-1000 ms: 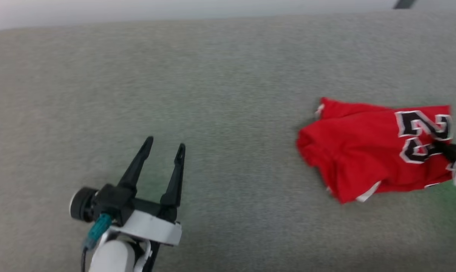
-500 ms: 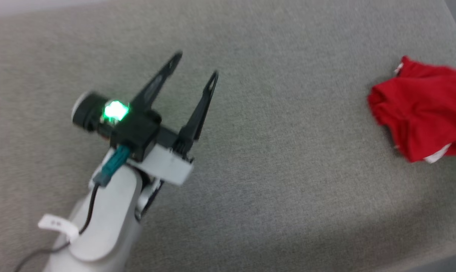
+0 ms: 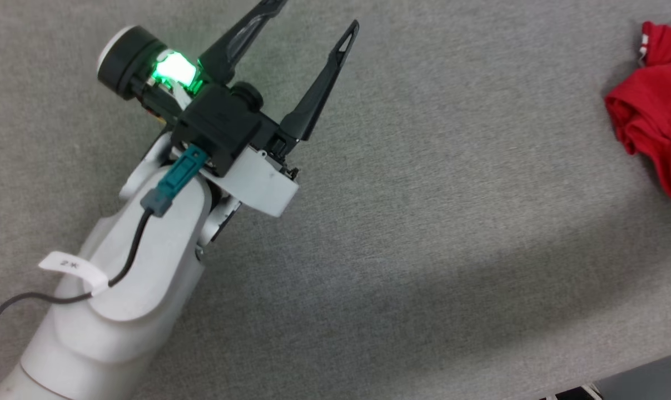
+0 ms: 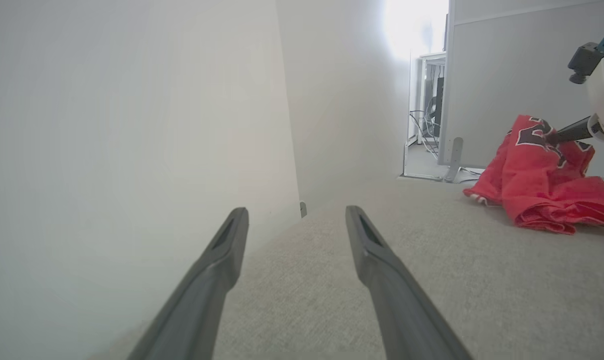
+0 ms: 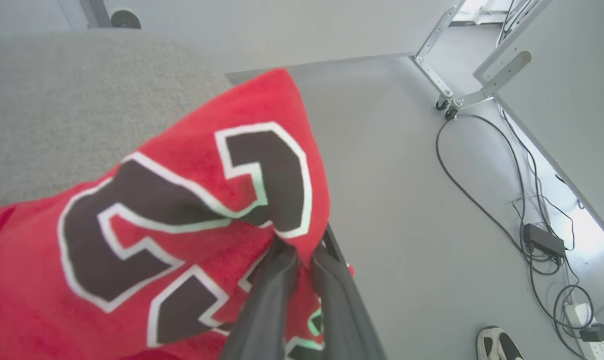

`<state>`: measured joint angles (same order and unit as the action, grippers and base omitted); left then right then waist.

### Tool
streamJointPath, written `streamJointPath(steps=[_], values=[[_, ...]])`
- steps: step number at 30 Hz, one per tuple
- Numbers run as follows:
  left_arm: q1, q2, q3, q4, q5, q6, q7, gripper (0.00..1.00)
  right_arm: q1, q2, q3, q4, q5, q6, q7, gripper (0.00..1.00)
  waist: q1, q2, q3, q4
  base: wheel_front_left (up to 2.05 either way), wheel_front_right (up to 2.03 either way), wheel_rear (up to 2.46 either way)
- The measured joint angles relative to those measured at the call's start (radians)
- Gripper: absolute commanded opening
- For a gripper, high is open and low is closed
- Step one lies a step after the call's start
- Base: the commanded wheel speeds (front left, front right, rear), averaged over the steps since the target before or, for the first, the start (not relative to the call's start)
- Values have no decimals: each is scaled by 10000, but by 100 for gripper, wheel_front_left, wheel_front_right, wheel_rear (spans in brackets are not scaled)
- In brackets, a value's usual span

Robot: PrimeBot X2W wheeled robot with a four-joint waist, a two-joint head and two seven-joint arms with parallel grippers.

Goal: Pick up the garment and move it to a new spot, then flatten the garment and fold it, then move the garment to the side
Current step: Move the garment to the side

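Note:
The garment (image 3: 655, 105), a red jersey, lies bunched at the right edge of the head view on the grey table. In the right wrist view its black, white-outlined number (image 5: 181, 200) drapes over my right gripper (image 5: 302, 252), which is shut on a fold of the cloth. The left wrist view shows the garment (image 4: 537, 185) lifted at one corner by the right gripper (image 4: 557, 136). My left gripper (image 3: 313, 16) is open and holds nothing, well to the left of the garment, with a green light on its wrist. Its fingers (image 4: 231, 235) point along the table toward a white wall.
A grey fabric-covered table (image 3: 424, 222) ends at an edge at the lower right (image 3: 619, 369). A white wall (image 4: 131, 125) stands close on the left. Past the table's corner the floor holds cables (image 5: 482, 200), metal frame feet (image 5: 487, 90) and a shoe (image 5: 499, 342).
The head camera has swung, sliding the garment to the right edge of the view. The left arm now looks larger and higher in the view, still open. The right gripper keeps its grip.

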<state>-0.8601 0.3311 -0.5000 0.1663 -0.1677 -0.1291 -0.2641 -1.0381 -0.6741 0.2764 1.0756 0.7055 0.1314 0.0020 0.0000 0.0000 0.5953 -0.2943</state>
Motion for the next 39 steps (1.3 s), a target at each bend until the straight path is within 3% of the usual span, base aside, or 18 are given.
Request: streamJointPath(steps=[9,11,12,18,25,34,39], values=[[-4,205,-23,105,-71,0,0,100,-618,355,211,1703,-719,0,-1068,0,0,0,296,353,0,0,0],[19,224,23,109,-71,0,0,100,-651,387,205,1833,-819,2,-1237,57,0,0,281,388,0,0,0],[36,221,35,117,-71,0,0,100,-650,387,221,1889,-874,0,-1325,100,0,0,259,395,0,0,0],[559,-94,355,205,-144,61,0,100,-626,293,690,2021,-1509,2,-1613,100,0,0,-144,438,0,0,0],[2243,-581,1049,270,-278,119,0,100,-181,769,1544,1609,-1774,2,-1919,100,0,0,-1053,531,0,0,0],[5053,-1440,2493,428,-412,163,0,100,1587,1256,2571,380,-1616,2,-2577,100,0,0,-2635,929,0,0,0],[6421,-1804,3290,464,-355,148,0,100,2628,1352,2148,-765,-1524,2,-2631,100,0,0,-3565,1273,0,0,0]])
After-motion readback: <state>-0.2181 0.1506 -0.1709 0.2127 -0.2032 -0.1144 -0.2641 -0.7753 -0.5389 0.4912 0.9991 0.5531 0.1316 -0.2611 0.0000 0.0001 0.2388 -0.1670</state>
